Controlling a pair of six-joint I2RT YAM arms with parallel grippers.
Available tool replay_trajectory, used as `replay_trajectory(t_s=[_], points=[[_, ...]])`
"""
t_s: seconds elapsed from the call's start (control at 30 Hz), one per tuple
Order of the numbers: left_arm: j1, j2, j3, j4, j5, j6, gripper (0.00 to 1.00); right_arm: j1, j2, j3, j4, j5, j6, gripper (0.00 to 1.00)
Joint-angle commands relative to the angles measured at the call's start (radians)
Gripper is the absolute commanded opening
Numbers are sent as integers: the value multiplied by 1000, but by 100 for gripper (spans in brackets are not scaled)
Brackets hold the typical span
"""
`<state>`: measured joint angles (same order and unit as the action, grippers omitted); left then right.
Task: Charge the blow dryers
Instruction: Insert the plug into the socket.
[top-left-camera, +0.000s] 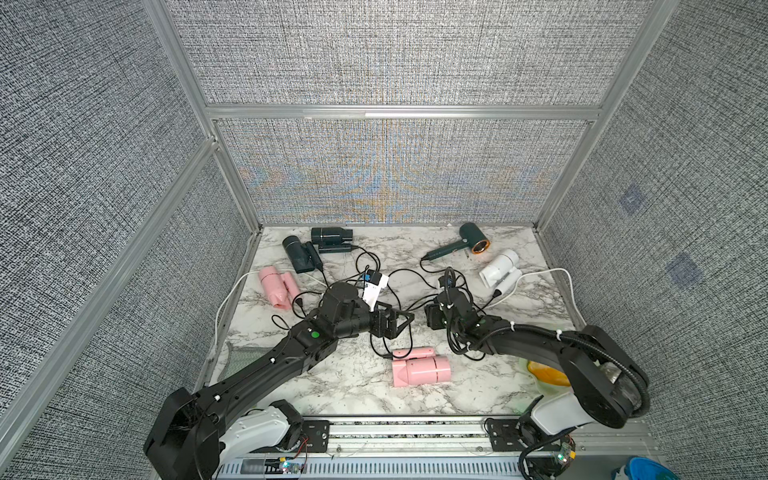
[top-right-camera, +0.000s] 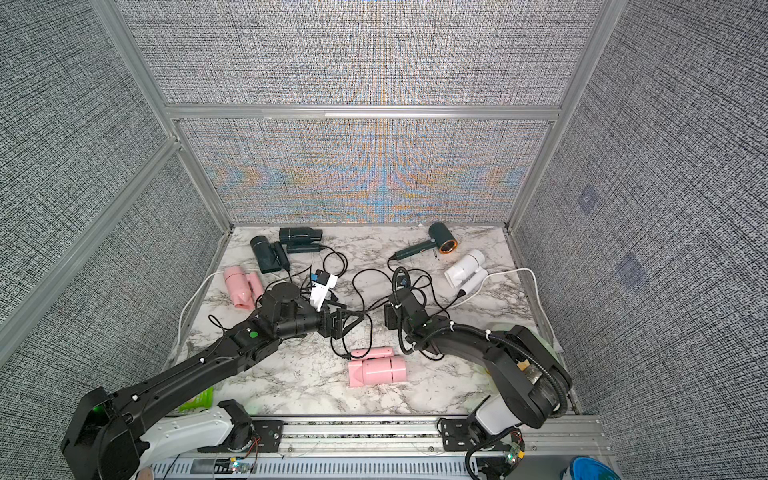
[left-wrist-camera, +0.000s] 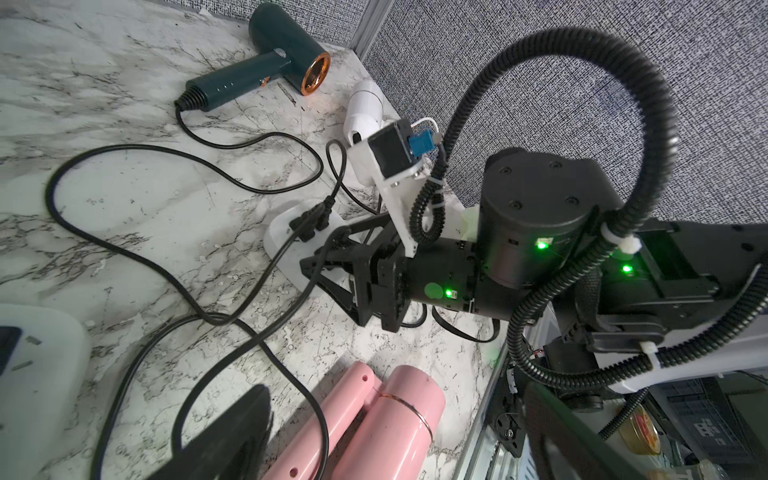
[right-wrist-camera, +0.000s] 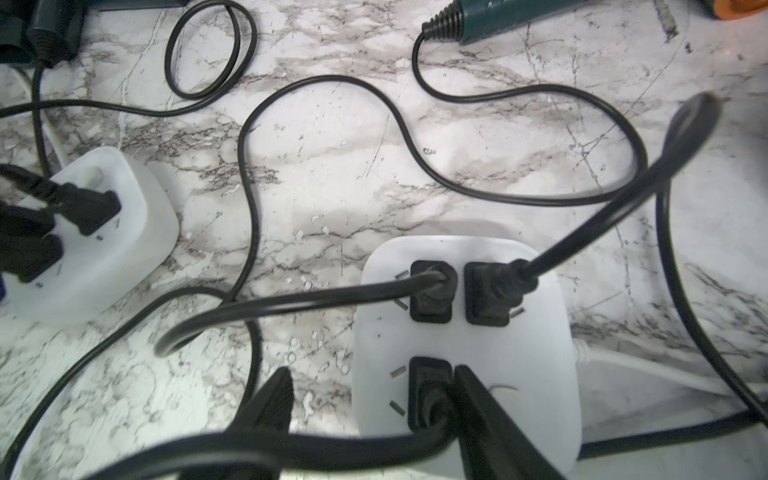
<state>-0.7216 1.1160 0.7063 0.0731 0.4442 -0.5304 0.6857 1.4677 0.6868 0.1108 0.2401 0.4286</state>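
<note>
- Right end effector (right-wrist-camera: 372, 374): jaws spread, straddling the lower plug (right-wrist-camera: 430, 390) of the right socket block (right-wrist-camera: 465, 345). One finger sits just beside the plug's side and the other is well clear. Nothing is pinched.
- The plug looks flush in its socket, and two more plugs sit in the sockets above it. Judged: insertion is done, so the step in hand is release and retreat.
- Left end effector (top-left-camera: 394, 322): jaws spread and empty above the tabletop (top-left-camera: 345, 386). The left socket block (right-wrist-camera: 124, 232) also carries three plugs.
- All the dryers lie on the tabletop:
  - front pink dryer (top-left-camera: 422, 370), near the front edge
  - left pink dryer (top-left-camera: 276, 286)
  - rear dark dryer (top-left-camera: 332, 235) and second dark dryer (top-left-camera: 297, 253), back left
  - copper-ringed dryer (top-left-camera: 471, 241) and white dryer (top-left-camera: 500, 270), back right
- To do it well: keep the jaws wide and withdraw straight along the plug's axis, so the near finger does not lever the plug sideways.
- Risk: the lower plug's cord (right-wrist-camera: 291, 453) crosses over the far finger. A snag on the way out could unseat the plug or drag the block.
</note>
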Motion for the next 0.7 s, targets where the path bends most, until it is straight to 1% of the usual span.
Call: replay_trajectory(t_s=[0.0,0.07,0.17,0.3,0.4,0.47,0.57,0.67], points=[[7,-12,7,4,-1,2,97,-5,-63,-22,-76,-58,13,71],[10,-16,6,0,-4,4,97,-13,-104,-28,-101,-85,9,74],[14,-15,10,-5,-2,7,97,-17,-144,-24,-144,-99,4,74],[19,-17,21,-23,-16,4,97,-25,-198,-32,-180,-82,8,68],[28,-17,45,-77,-63,20,99,-37,-262,-34,-213,-40,7,68],[34,-11,68,-133,-142,35,99,-50,-309,-32,-232,-29,-4,68],[53,-8,94,-200,-298,60,99,-72,-379,-31,-233,2,-27,76],[69,4,100,-205,-423,57,99,-110,-424,-12,-251,25,-58,94]])
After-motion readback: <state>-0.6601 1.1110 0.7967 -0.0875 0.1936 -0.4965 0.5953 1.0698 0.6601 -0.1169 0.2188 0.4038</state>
